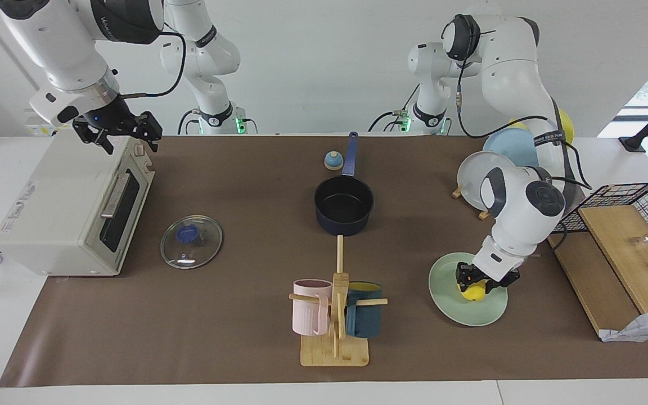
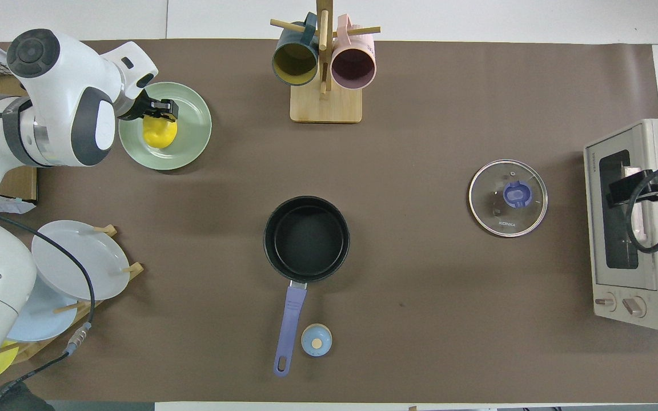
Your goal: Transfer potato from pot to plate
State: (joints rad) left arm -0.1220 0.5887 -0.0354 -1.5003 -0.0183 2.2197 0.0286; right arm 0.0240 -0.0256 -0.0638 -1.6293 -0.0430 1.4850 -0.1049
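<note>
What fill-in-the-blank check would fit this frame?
1. The potato is over the ____, at the left tool.
2. The pot holds ____.
3. The right tool waits above the ____.
4. The glass lid lies between the pot and the ____.
Missing: plate; nothing; toaster oven; toaster oven

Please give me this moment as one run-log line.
left gripper: low over plate, at potato | pot: empty | right gripper: waiting over toaster oven
</note>
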